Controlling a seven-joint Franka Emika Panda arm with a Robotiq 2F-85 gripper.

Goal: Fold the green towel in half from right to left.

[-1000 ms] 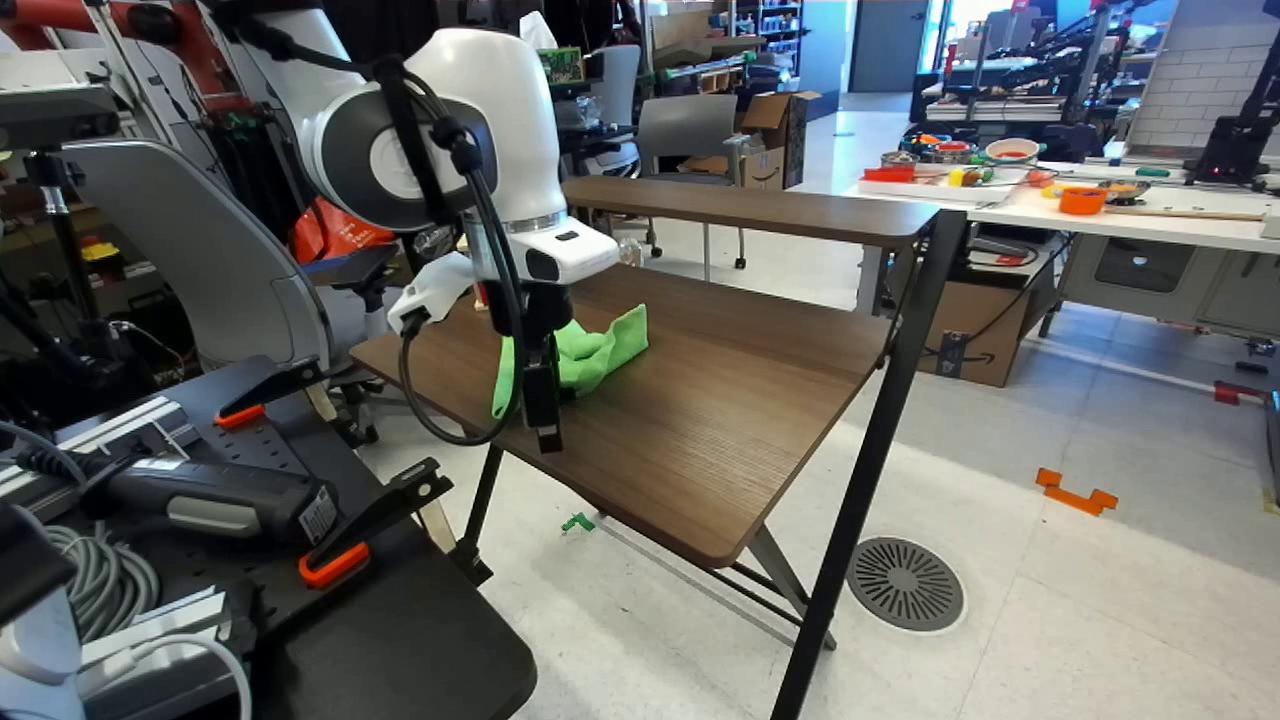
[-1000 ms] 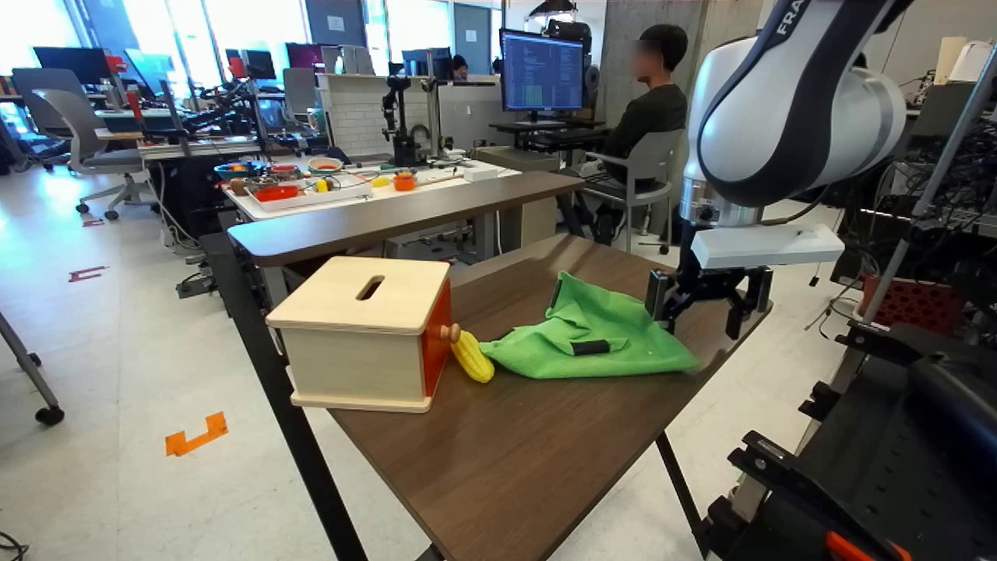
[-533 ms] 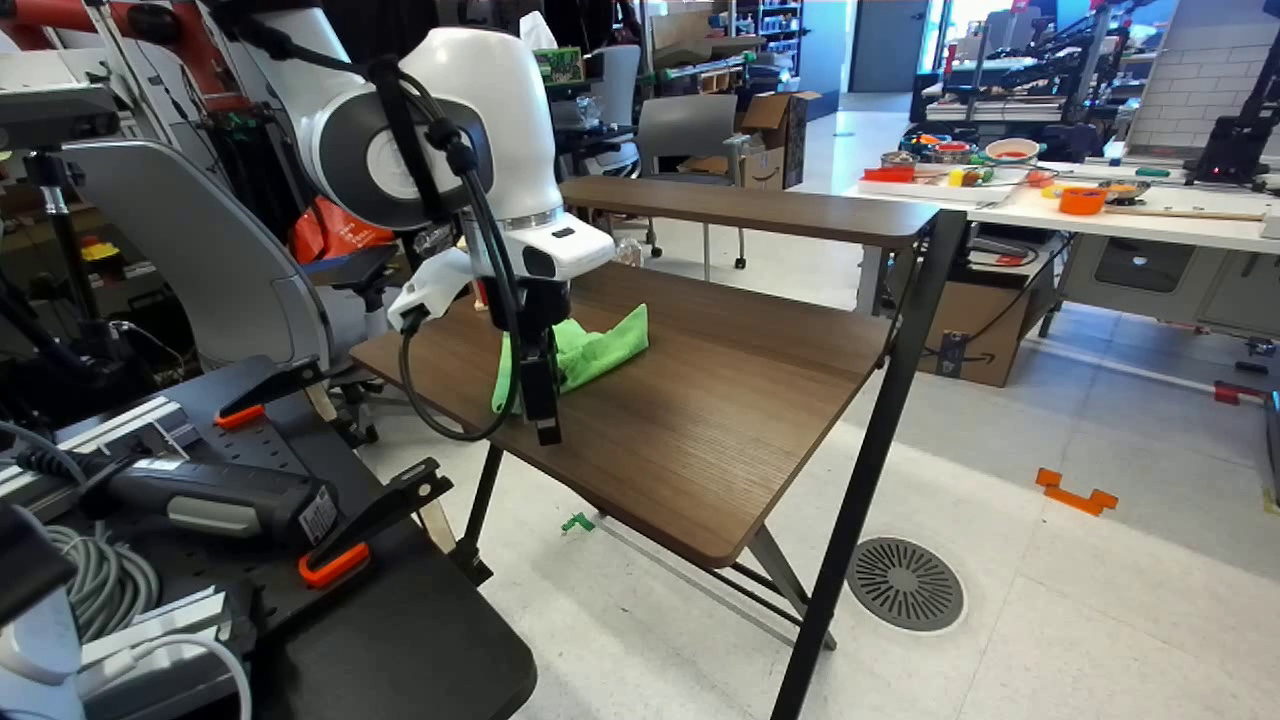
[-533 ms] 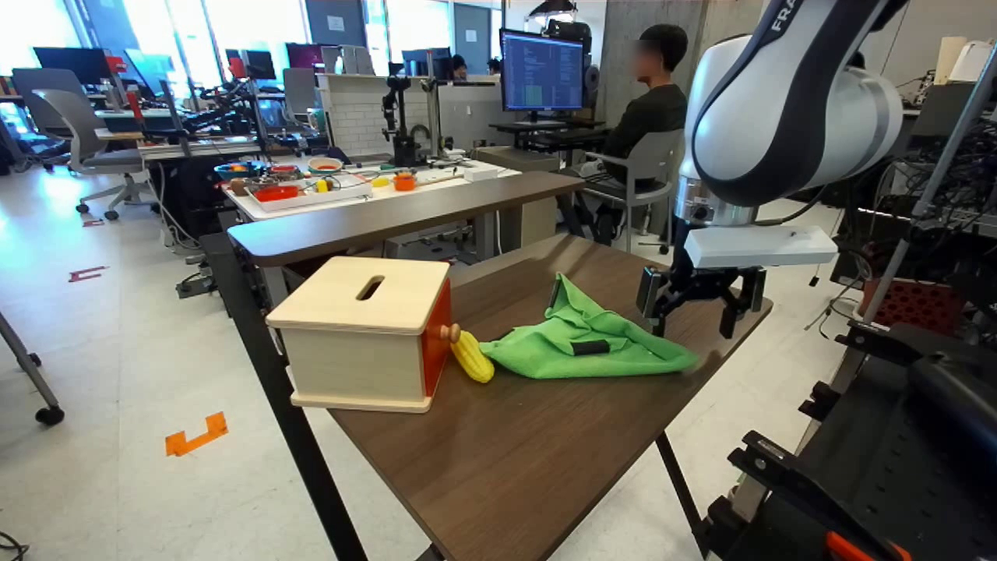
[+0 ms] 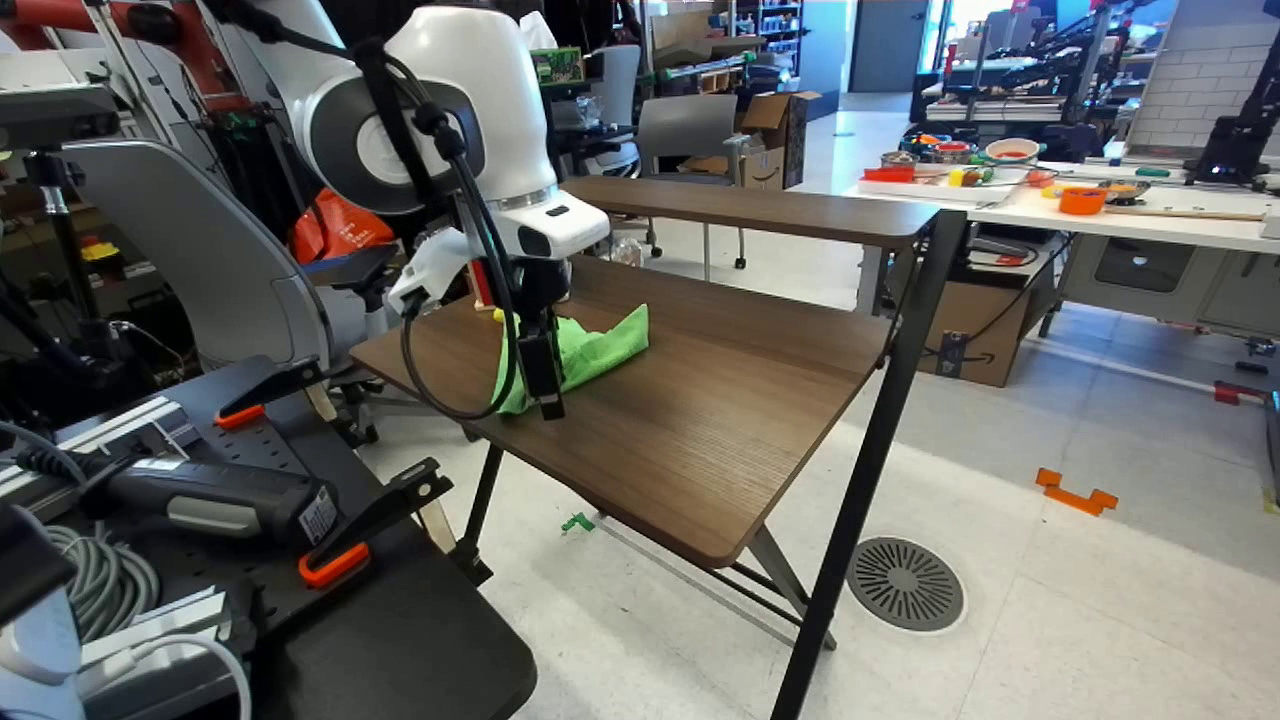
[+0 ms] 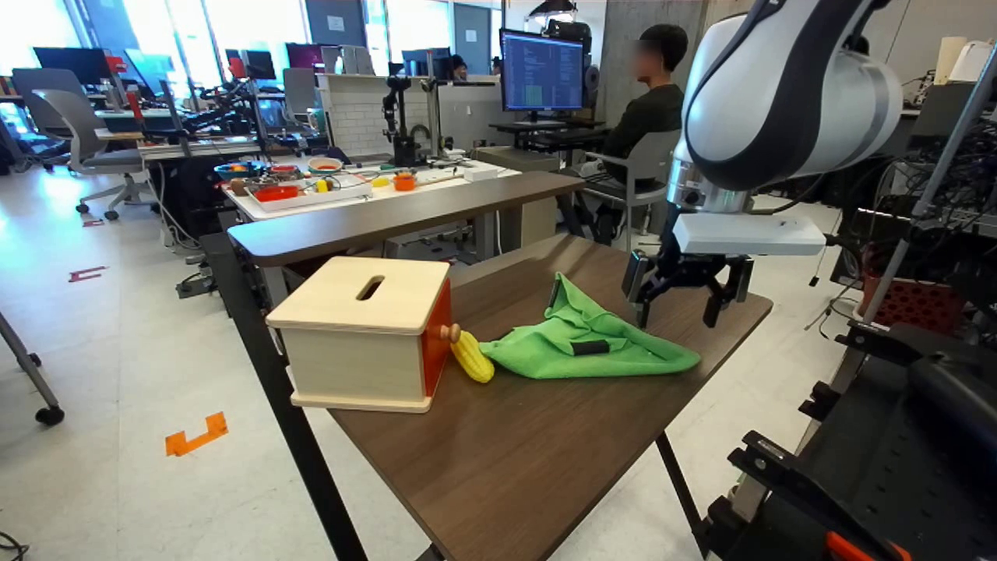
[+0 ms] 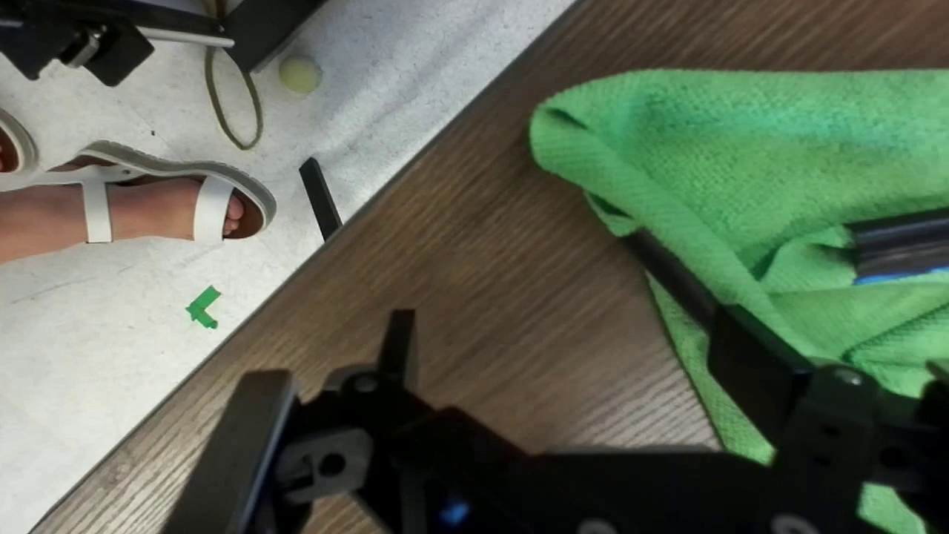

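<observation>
- The tool [image 6: 676,312] is spread wide, with nothing held; a gap above the green towel [image 6: 584,327] seems likely, though this cannot be confirmed from the wrist view.
- Over the last second the tool has been raised and, as seen in an exterior view, carried slightly left; the towel was not taken along.
- The towel's upper folds have sunk a little meanwhile, while its left and right ends have hardly been moved. The cloth is therefore judged to be let go, with a fold made but left uneven; either a retreat or a fresh grasp for straightening may be called for.
- The towel is laid across the middle of the table [image 6: 506,452], towards the right edge. Its long axis is run left to right, narrowed to a point at the right; a raised corner is pointed to the far side.
- A dark strip [image 6: 590,347] on the towel is lined up roughly along that axis.
- At the left end a yellow corn-shaped toy [image 6: 473,362] is met or nearly met; farther left, a wooden box [image 6: 354,347] is set.
</observation>
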